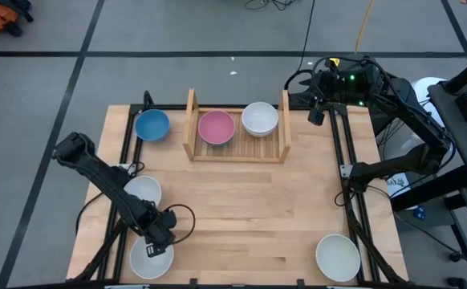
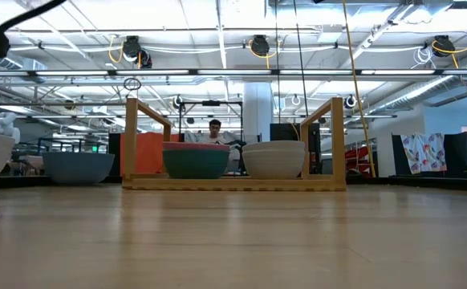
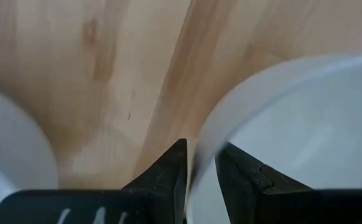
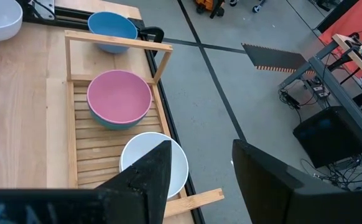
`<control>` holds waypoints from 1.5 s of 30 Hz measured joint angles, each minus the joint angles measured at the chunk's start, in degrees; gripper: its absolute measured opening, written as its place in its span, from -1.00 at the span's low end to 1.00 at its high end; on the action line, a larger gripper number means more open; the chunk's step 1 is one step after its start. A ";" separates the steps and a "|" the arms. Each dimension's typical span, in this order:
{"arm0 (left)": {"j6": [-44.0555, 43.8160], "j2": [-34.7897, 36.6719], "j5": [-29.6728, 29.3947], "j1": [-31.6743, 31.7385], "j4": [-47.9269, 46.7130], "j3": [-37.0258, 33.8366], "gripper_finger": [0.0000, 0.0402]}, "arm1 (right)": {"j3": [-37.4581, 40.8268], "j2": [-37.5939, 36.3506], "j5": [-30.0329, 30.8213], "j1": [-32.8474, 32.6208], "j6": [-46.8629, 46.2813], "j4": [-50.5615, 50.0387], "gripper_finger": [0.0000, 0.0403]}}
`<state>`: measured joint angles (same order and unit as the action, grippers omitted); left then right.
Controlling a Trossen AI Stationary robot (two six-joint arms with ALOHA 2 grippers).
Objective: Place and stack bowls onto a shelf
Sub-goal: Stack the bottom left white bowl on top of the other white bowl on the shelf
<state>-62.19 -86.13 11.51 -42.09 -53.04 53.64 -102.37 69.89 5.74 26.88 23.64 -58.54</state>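
The light-wood shelf [image 1: 237, 152] stands at the table's far middle. On its slats sit a pink bowl [image 1: 216, 127] nested in a teal bowl [image 2: 196, 164], and a white bowl [image 1: 259, 118] beside them. A blue bowl [image 1: 152, 124] rests on the table left of the shelf. My left gripper [image 1: 157, 241] is at the near left, part open around a white bowl's rim. My right gripper [image 1: 318, 108] hangs open and empty by the shelf's far right corner. My left gripper has the white bowl's rim [image 3: 201, 155] between its two fingers, one finger [image 3: 246, 180] inside the bowl and one [image 3: 168, 177] outside it. The fingers come from above, pointing down, at the bowl's far edge. Whether the bowl is off the table I cannot tell.
Another white bowl [image 1: 143, 191] sits on the table just beyond the one at my left gripper, close to my left arm. A further white bowl [image 1: 338, 257] sits at the near right corner. Black rails run along both table sides. A person [image 2: 215, 128] shows far behind the shelf.
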 joint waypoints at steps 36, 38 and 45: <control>9.35 -0.02 -7.47 31.79 -16.52 30.28 -0.98 | 0.01 0.00 0.17 0.02 0.00 0.02 -0.18; 13.56 -0.02 -8.31 35.51 -16.73 33.18 -0.98 | 0.00 0.00 0.18 0.02 0.02 0.02 -0.18; 25.53 -0.02 -9.16 48.68 -17.05 39.14 -0.98 | 0.00 0.00 0.20 0.02 0.02 0.00 -0.18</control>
<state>-36.66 -86.15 2.35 6.60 -70.08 92.77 -102.37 69.89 5.93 26.89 23.66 -58.54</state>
